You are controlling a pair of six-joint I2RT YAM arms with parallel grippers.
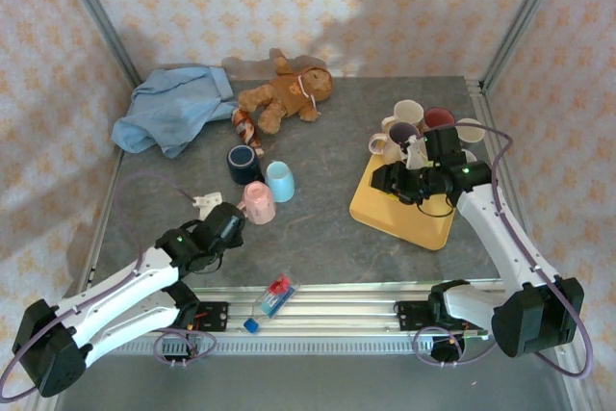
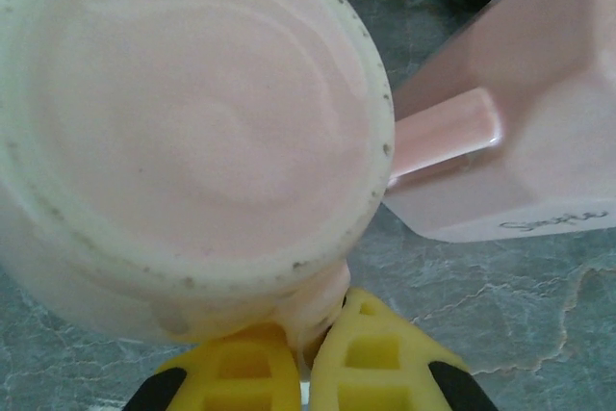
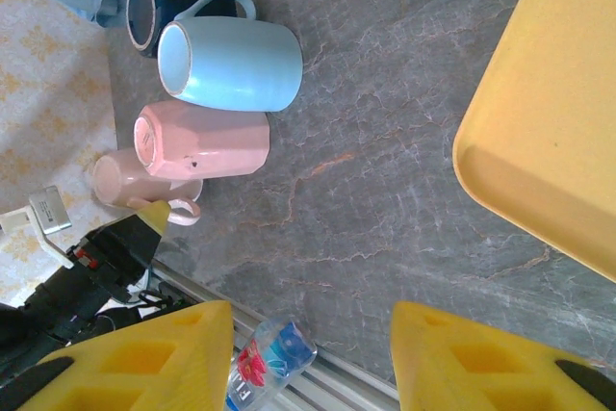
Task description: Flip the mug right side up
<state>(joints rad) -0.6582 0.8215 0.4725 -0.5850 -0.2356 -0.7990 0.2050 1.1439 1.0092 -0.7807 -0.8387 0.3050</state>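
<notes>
Near table's left front, pale pink mug [image 2: 183,113] pinched at handle by clenched left gripper [image 2: 313,334], base faced toward wrist camera. Right gripper [image 3: 310,320] spread, empty, over yellow tray [image 1: 404,217].

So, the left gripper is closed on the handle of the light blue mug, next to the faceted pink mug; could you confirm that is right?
Not quite. The left gripper is closed on the handle of the pale pink mug, not the light blue mug. The left wrist view shows this, with the faceted pink mug right beside it.
</notes>
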